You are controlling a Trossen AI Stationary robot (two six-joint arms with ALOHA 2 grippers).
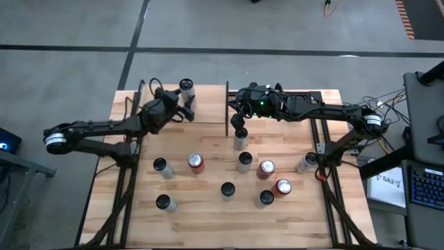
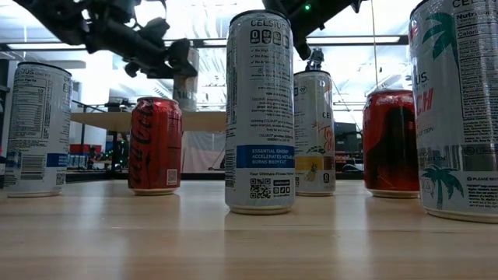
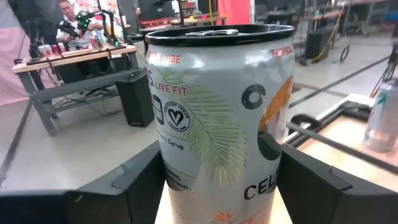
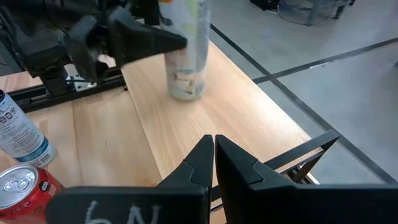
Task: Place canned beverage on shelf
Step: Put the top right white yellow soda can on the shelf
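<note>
One can (image 1: 186, 88) stands upright on the shelf (image 1: 208, 104), between the left gripper's (image 1: 182, 104) fingers, apparently gripped. Right gripper (image 1: 240, 130) is clenched empty, farther off.

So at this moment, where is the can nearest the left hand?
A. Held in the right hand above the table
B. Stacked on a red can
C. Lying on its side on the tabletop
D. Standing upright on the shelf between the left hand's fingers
D: the can stands upright on the shelf, with the left hand around it; the right hand is shut and holds nothing.
</note>
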